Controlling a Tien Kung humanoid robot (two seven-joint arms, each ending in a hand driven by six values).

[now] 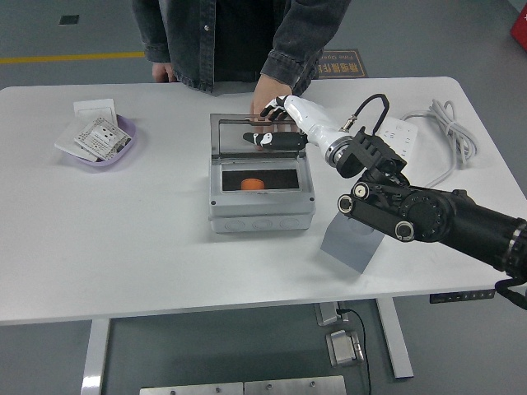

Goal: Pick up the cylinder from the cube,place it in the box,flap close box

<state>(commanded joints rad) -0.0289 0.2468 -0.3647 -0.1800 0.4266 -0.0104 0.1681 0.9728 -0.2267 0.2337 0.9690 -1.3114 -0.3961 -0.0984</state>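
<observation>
Right robot hand (276,132) touches box (261,191) lid (257,136).

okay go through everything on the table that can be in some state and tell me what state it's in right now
Box: open.
Lid: raised, leaning back.
Orange cylinder: inside the box.
Gray cube: cylinder gone.
Right hand: holding nothing, fingers against the lid.
Person's hand: behind the lid.
Purple dish: holding packets.

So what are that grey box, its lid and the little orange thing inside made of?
The grey box looks like matte moulded plastic, going by its dull, even walls. Its raised lid has a grey frame around a pane that seems clear or glossy; glass or plastic, I cannot tell. The orange cylinder looks smooth and uniformly coloured, probably plastic or foam.
</observation>
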